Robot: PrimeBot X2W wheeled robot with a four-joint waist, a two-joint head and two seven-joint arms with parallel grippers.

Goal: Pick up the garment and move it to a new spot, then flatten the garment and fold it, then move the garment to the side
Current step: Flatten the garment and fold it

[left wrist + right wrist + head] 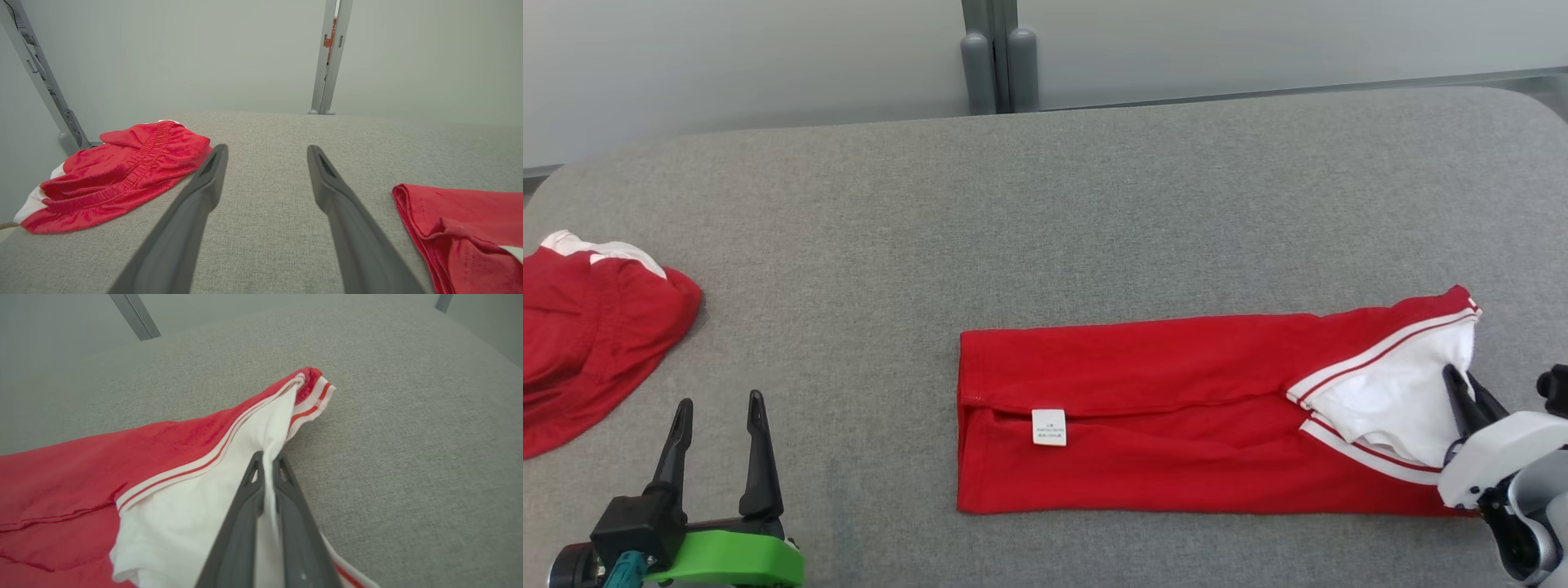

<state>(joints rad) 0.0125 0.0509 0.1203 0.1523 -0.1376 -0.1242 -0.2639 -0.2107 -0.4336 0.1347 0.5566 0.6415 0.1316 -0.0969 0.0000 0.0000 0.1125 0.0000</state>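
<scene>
Garment (pixel 1176 416), folded on the grey table (pixel 1045 204): my right gripper (pixel 1460 379) pinches its white end, jaws closed on the cloth.

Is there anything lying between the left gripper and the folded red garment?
Nothing visible. Only bare grey table separates the open left gripper from the folded red garment. The crumpled red shorts lie on the gripper's other side. The right gripper is shut on the garment's white part.
</scene>
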